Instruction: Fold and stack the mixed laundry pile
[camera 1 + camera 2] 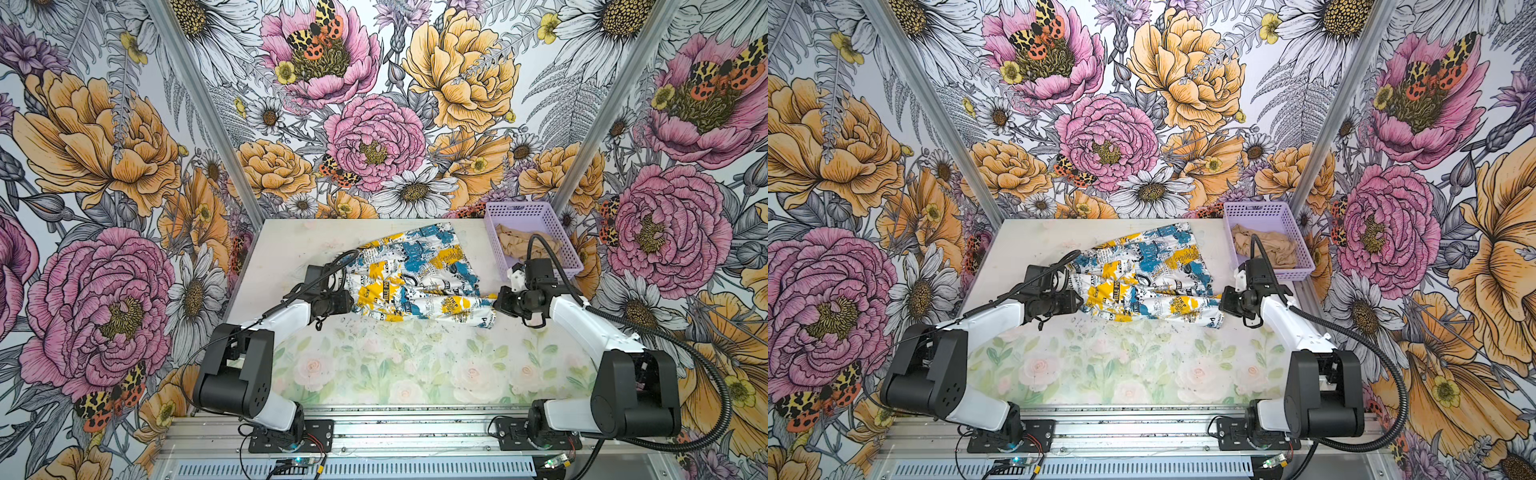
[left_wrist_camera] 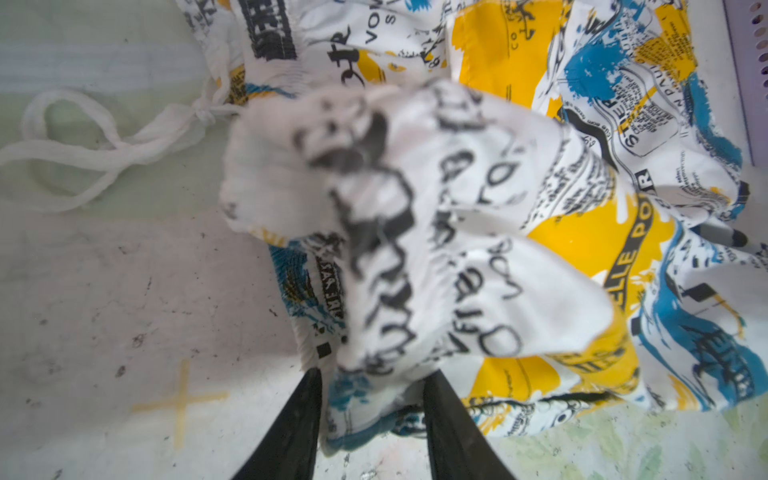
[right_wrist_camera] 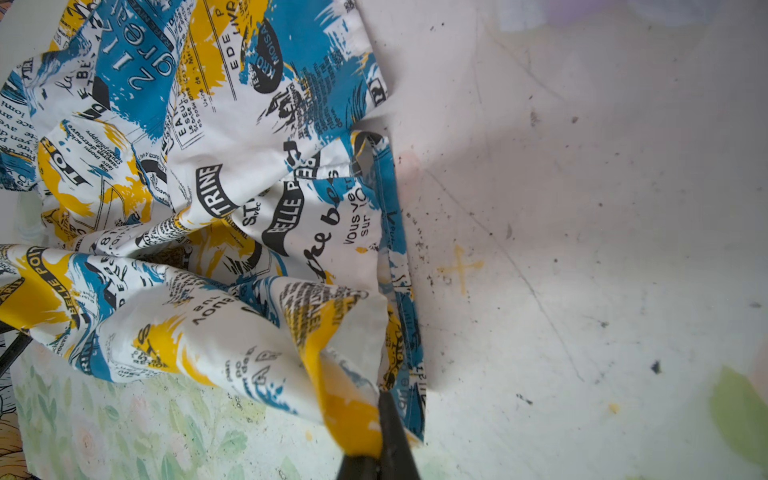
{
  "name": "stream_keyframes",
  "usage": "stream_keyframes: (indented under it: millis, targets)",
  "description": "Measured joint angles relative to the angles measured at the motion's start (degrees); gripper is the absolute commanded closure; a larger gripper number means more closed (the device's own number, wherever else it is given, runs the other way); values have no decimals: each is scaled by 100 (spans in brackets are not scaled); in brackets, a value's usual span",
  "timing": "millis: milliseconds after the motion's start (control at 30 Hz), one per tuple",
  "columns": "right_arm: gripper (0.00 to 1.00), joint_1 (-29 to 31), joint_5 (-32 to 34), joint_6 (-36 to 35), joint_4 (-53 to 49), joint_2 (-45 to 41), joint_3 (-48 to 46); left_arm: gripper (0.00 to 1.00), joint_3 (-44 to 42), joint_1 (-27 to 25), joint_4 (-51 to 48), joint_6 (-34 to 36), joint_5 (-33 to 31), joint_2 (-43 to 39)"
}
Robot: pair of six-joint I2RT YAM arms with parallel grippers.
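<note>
The white garment with blue and yellow patches and black lettering (image 1: pixel 415 274) (image 1: pixel 1142 270) lies crumpled across the middle of the table. My left gripper (image 1: pixel 353 305) (image 1: pixel 1081 303) holds its left end. In the left wrist view the gathered waistband (image 2: pixel 415 208) is bunched between the two black fingers of that gripper (image 2: pixel 376 382). My right gripper (image 1: pixel 496 301) (image 1: pixel 1221 305) is shut on the garment's right corner. The right wrist view shows a yellow fold of the garment (image 3: pixel 208 187) pinched at the tips of this gripper (image 3: pixel 380 399). The tan-beige garment (image 1: pixel 515 245) (image 1: pixel 1262 245) lies in the basket.
The lavender perforated basket (image 1: pixel 519 205) (image 1: pixel 1258 208) stands at the back right corner, just behind my right wrist. A white drawstring (image 2: pixel 83 137) trails from the waistband onto the table (image 1: pixel 291 249). Yellow crosses (image 2: pixel 180 399) (image 3: pixel 459 268) mark the tabletop. Flowered walls close in three sides.
</note>
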Motion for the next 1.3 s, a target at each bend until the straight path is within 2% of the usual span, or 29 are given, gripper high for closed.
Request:
stream_keyframes:
  millis: [67,100,200,467,800,967,1067,1300]
  targets:
    - [100,-11,-2,0,0,0,0,72,0,-31,26,-61,0,92]
    - [100,-11,-2,0,0,0,0,81,0,-48,22,-87,-2,131]
    - [100,-26,-2,0,0,0,0,100,-2,-63,7,-122,-9,153]
    - [100,-50,-57,24,-50,-50,33,100,0,-92,-575,-330,-76,-651]
    - [100,-111,133,24,-767,-1025,824,100,146,-83,-2020,-1137,-4,-2568]
    - [100,-111,181,2,-1003,-1143,1235,100,238,-92,-2409,-1582,157,-2806]
    - [100,-111,284,-39,-1198,-1165,1340,100,203,-291,-2599,-1893,160,-2892]
    - [100,-122,590,-129,-1790,-1364,1869,100,-11,-1189,-3067,-2922,-105,-3685]
